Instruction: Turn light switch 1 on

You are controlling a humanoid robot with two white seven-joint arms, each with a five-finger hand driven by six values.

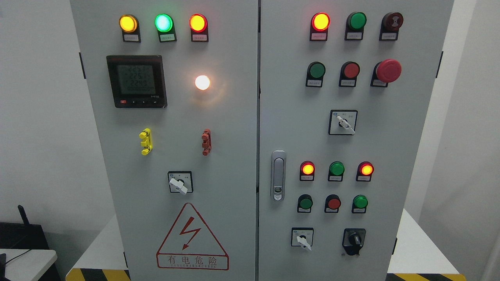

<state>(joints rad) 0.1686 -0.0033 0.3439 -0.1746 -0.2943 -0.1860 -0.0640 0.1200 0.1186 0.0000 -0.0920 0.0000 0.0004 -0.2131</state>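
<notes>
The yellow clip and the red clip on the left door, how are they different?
The yellow clip is bright yellow; the red clip is brownish red. The yellow clip sits on the left, under the meter; the red clip sits further right, under the glowing white lamp. They share about the same height on the door, the same upright pose and a similar knobbly shape and size.

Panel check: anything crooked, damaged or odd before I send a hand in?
Nothing stands out. The cabinet doors sit flush, the door handle is upright, and the warning sign is straight. The white lamp is lit and the meter shows readings. Neither hand is in view.
</notes>
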